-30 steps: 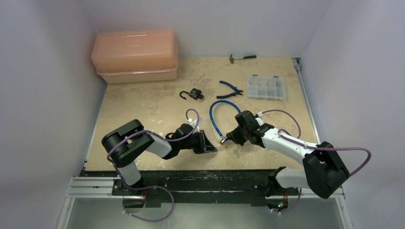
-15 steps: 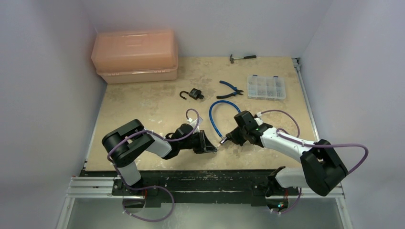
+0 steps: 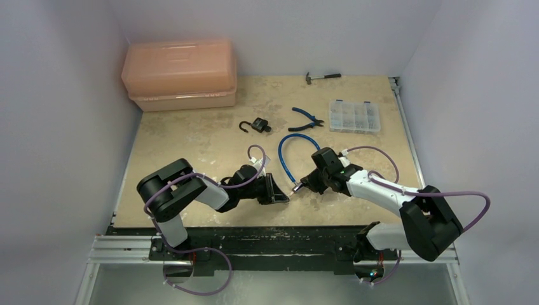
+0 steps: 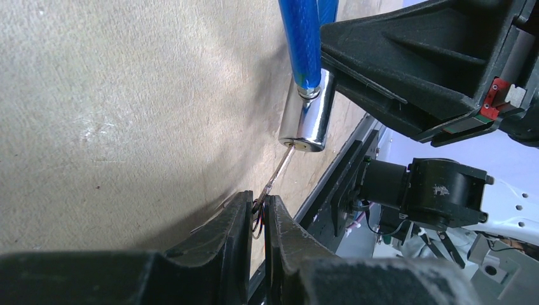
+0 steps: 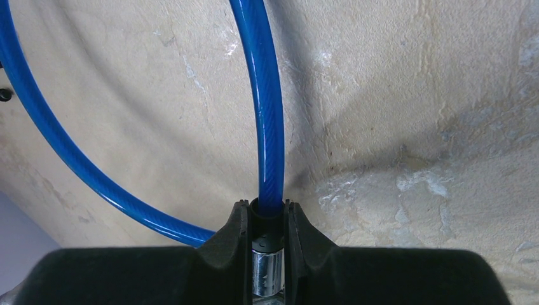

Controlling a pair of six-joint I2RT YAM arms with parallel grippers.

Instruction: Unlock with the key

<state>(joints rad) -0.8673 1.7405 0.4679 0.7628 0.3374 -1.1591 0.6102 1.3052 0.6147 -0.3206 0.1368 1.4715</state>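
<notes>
- The key (image 4: 278, 171) is tiny: a thin, flat silvery blade, and only a sliver of dark head shows, with a hint of red by it.
- The left tool (image 4: 257, 203) is pinched together on that head, so the blade pokes out slanted towards the chrome end (image 4: 307, 121) of the blue cable (image 4: 304, 38).
- The blade tip is right at the chrome end's flat face. Can't tell if it's actually inside.
- The right tool (image 5: 266, 210) is clamped on the chrome end from the other side, and the cable loops away from it over the beige bench (image 4: 95, 95).
- A small black padlock (image 3: 257, 125) sits well beyond the chrome end.
</notes>
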